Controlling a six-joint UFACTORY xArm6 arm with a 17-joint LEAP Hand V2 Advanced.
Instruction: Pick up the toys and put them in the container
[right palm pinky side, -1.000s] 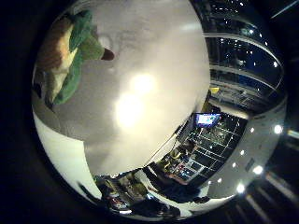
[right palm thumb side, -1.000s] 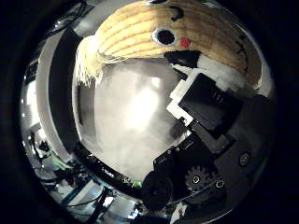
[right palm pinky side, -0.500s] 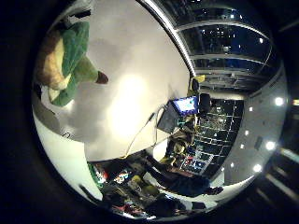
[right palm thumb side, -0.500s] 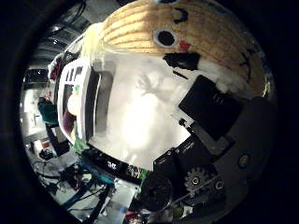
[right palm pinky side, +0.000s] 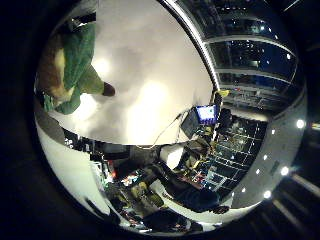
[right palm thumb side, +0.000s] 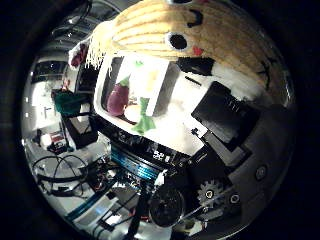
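**Knitted toy in the hand, container coming into reach**

The white table (right palm pinky side: 150, 75) fills much of the little-finger-side view. On it stands a white container (right palm thumb side: 162, 75) with toys already inside.

The yellow knitted toy (right palm thumb side: 210, 35), with a stitched face and a fringe at one end, fills the rim of the thumb-side view, so it sits close against the palm. The hand (right palm thumb side: 225, 115) appears to have its black and white fingers curled against this toy, holding it off the table.

Next smaller, the green and brown leafy end of the same toy (right palm pinky side: 67, 67) is held off the table.

Smallest, in the container: a purple eggplant toy (right palm thumb side: 117, 97) and a green leafy toy (right palm thumb side: 144, 117).

The step looks like the carry. The next move calls for bringing the palm over the container's open top, then letting the fingers loosen.
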